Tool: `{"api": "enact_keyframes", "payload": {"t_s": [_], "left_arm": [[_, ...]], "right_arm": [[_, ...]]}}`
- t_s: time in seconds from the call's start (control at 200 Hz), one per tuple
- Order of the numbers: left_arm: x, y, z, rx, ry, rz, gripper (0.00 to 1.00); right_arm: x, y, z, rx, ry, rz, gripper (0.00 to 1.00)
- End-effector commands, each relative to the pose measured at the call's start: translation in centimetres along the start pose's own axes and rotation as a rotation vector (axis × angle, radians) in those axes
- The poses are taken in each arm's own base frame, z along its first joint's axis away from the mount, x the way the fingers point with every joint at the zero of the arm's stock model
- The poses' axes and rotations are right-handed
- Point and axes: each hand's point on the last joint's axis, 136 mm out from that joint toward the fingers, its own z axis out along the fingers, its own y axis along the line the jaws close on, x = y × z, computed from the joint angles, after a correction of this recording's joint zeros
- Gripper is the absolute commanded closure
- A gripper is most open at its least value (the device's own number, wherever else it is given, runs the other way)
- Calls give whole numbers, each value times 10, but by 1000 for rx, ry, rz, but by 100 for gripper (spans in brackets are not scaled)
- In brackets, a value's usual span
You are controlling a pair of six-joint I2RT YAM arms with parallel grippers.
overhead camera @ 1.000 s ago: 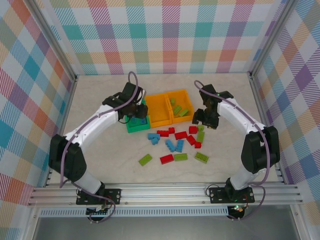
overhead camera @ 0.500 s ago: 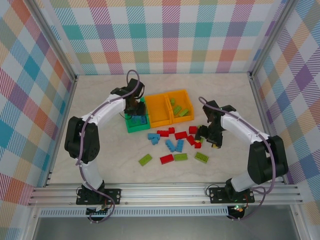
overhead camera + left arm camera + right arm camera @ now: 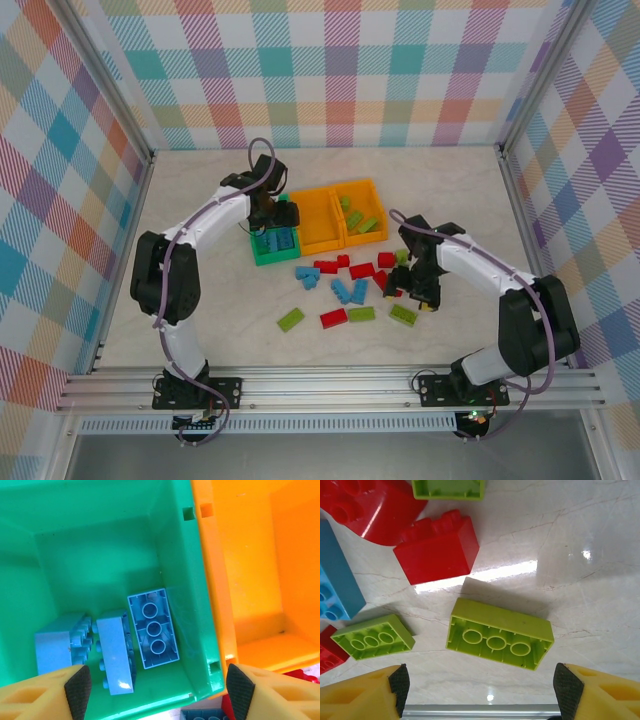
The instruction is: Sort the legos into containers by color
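Through the left wrist camera I look down into the green bin [image 3: 100, 555], where three blue legos lie; one [image 3: 153, 628] is upside down. My left gripper [image 3: 159, 692] hangs open above that bin [image 3: 262, 256], nothing between its fingers. My right gripper [image 3: 483, 689] is open low over the table, with an upside-down lime green lego [image 3: 500, 632] lying loose between and just beyond its pads. In the top view the right gripper [image 3: 418, 293] is at the right end of the loose pile, beside that lime lego [image 3: 404, 315]. Two orange bins [image 3: 317, 222] [image 3: 372, 205] adjoin the green one; the right one holds lime legos.
Loose blue [image 3: 348, 292], red [image 3: 333, 317] and lime [image 3: 291, 320] legos are scattered on the table in front of the bins. Near my right gripper lie a red lego [image 3: 436, 547], another lime one [image 3: 372, 636] and a blue one [image 3: 337, 587]. Checked walls enclose the table.
My right gripper has moved from beside the right orange bin toward the near side, down over the loose legos. My left gripper stayed over the green bin and is still moving and opening.
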Motion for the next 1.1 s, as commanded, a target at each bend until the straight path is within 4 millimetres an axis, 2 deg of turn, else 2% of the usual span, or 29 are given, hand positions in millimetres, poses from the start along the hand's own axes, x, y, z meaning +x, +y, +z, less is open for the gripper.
{"api": "enact_keyframes", "payload": {"t_s": [0.0, 0.205, 0.465, 0.855, 1.095], "left_arm": [[-9, -9, -29, 65, -61, -24, 23], [-6, -14, -50, 119, -100, -38, 21], [7, -6, -68, 124, -129, -49, 20], [21, 3, -67, 108, -123, -61, 19], [23, 4, -68, 110, -124, -63, 19]], "right_arm": [[6, 2, 5, 10, 19, -64, 21], [4, 2, 17, 66, 57, -133, 20], [5, 2, 27, 91, 87, -178, 19], [19, 10, 28, 85, 101, -211, 22], [20, -3, 36, 180, 130, -196, 27]]}}
